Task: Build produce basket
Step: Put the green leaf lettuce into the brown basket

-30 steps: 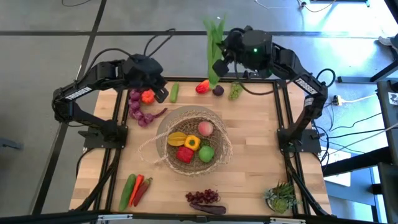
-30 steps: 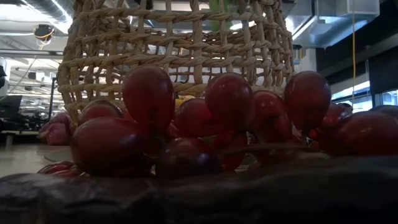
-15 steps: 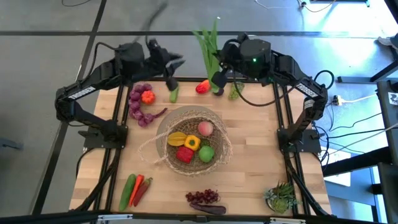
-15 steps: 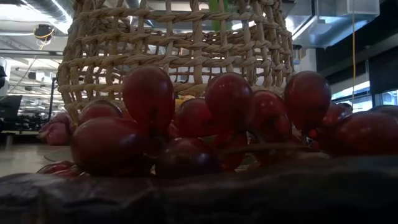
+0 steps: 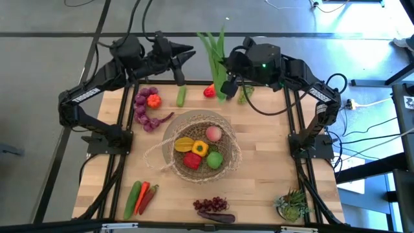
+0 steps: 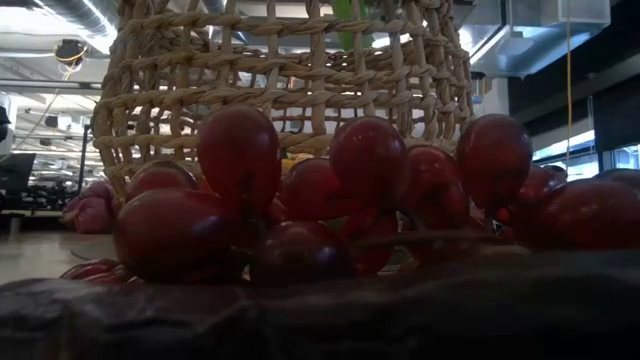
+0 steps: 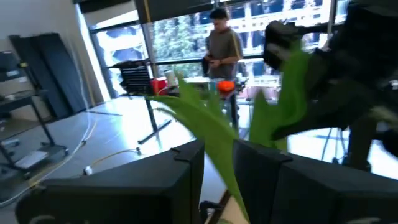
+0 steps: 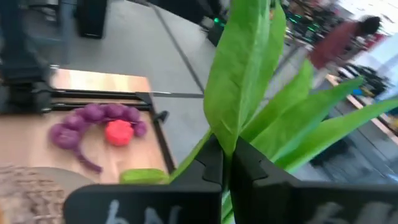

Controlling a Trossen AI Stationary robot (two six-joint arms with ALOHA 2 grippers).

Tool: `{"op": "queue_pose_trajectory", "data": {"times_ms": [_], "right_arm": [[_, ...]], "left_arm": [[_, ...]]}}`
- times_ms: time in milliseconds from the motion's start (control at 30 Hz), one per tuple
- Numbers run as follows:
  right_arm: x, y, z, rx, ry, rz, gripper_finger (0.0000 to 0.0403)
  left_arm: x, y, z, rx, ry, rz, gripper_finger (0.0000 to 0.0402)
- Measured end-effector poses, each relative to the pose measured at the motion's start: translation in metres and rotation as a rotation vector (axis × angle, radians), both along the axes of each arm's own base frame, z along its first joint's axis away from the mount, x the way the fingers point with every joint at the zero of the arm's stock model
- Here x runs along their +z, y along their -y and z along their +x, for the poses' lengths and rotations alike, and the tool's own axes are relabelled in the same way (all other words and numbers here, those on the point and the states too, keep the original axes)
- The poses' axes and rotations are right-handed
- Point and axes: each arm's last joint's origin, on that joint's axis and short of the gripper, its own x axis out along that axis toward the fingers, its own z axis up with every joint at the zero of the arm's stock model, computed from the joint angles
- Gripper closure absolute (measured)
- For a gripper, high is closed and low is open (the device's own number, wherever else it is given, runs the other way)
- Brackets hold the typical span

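Green leafy stalk (image 5: pixel 213 55) is pinched in the right gripper (image 5: pixel 224 84), up behind the wicker basket (image 5: pixel 200 150). Left gripper (image 5: pixel 184 55) hangs nearby, fingers spread, holding nothing.

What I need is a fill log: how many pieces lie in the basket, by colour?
Yellow pieces: 2
Red piece: 1
Green piece: 1
Pink piece: 1
Total in the basket: 5
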Motion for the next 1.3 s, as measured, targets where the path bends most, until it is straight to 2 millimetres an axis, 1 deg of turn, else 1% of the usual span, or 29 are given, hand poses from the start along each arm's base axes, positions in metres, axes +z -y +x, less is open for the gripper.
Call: {"op": "queue_pose_trajectory", "data": {"times_ms": [100,233,367,467,600,733,833,900,1033,1167,1300], "right_arm": [[0.001,-0.002,0.001,0.066,0.006,0.012,0.0403],[0.002,-0.008,0.003,0.125,0.028,0.023,0.0403],[0.006,-0.023,0.006,0.174,0.067,0.021,0.0403],[0.007,-0.035,0.007,0.207,0.090,0.032,0.0403],[0.010,-0.050,0.010,0.237,0.153,0.091,0.0403],[0.008,-0.067,0.016,0.280,0.177,0.113,0.0403],[0.001,-0.077,0.026,0.303,0.164,0.115,0.0403],[-0.005,-0.084,0.033,0.293,0.145,0.111,0.0403],[-0.018,-0.095,0.049,0.294,0.131,0.130,0.0403],[-0.031,-0.106,0.061,0.312,0.093,0.139,0.0403],[-0.038,-0.111,0.065,0.308,0.064,0.172,0.0403]], "left_arm": [[-0.004,-0.003,-0.002,0.015,-0.038,-0.023,0.0327],[-0.010,-0.003,-0.009,0.024,-0.112,-0.069,0.0327],[-0.013,0.001,-0.020,0.024,-0.171,-0.093,0.0327],[-0.010,0.007,-0.034,0.008,-0.178,-0.095,0.0327],[-0.005,0.016,-0.052,-0.045,-0.175,-0.097,0.0327],[-0.001,0.026,-0.071,-0.121,-0.174,-0.103,0.0327],[-0.002,0.033,-0.082,-0.218,-0.196,-0.130,0.0327],[-0.005,0.038,-0.088,-0.271,-0.215,-0.180,0.0327],[-0.012,0.043,-0.089,-0.351,-0.274,-0.256,0.0327],[-0.016,0.048,-0.086,-0.391,-0.314,-0.273,0.0327],[-0.018,0.053,-0.082,-0.430,-0.327,-0.271,0.0327]]}}
